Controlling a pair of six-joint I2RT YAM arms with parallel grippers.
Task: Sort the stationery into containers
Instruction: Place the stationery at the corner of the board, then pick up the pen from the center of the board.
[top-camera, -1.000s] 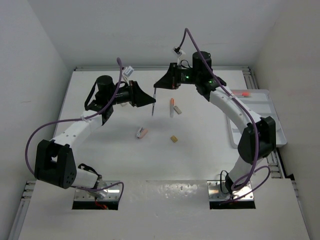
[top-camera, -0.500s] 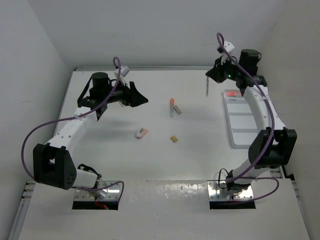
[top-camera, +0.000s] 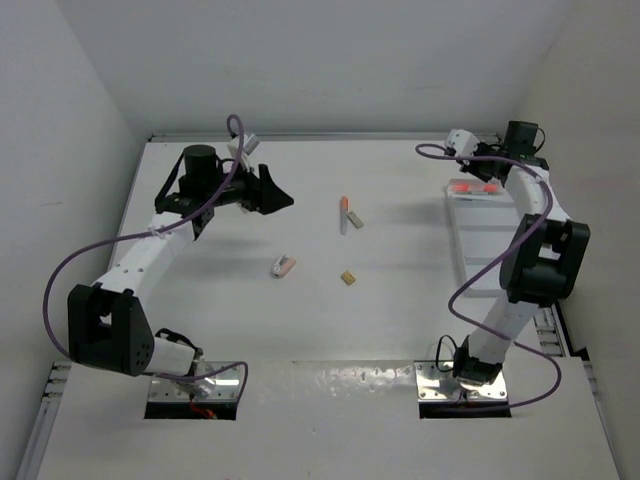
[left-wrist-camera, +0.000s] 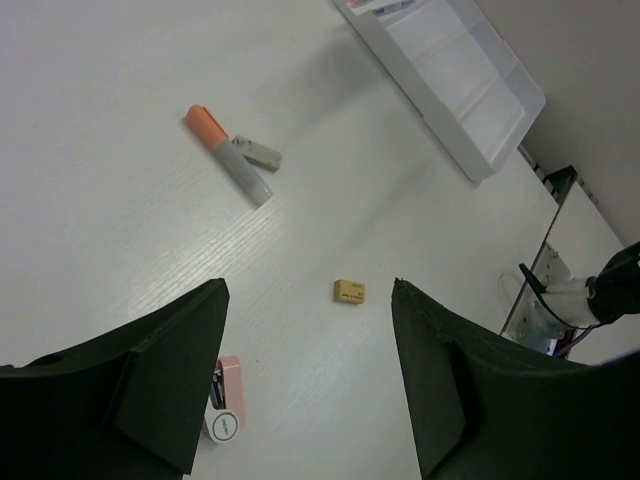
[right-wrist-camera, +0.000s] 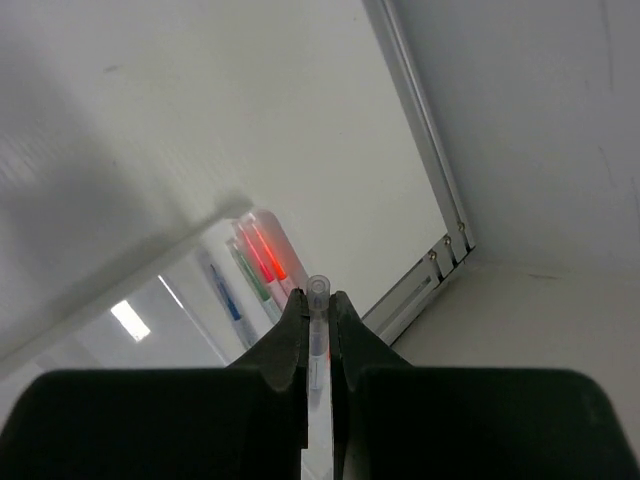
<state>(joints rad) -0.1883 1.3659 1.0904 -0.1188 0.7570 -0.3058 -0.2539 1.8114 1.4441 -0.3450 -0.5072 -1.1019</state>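
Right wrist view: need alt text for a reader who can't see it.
The right gripper is shut on a thin pale pen, held above the white tray. Blurred red pens, a green pen and a blue pen lie in the tray below, with the table's metal rail behind.

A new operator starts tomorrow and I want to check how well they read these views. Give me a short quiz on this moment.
1. True or false: the left end effector holds an item.
2. Which loose item lies nearest the orange-capped marker? A) tan block B) grey eraser C) pink-and-white item
3. Fill in: the right end effector is shut on a ____.
Key: 1 false, it is open and empty; 2 B; 3 pen.
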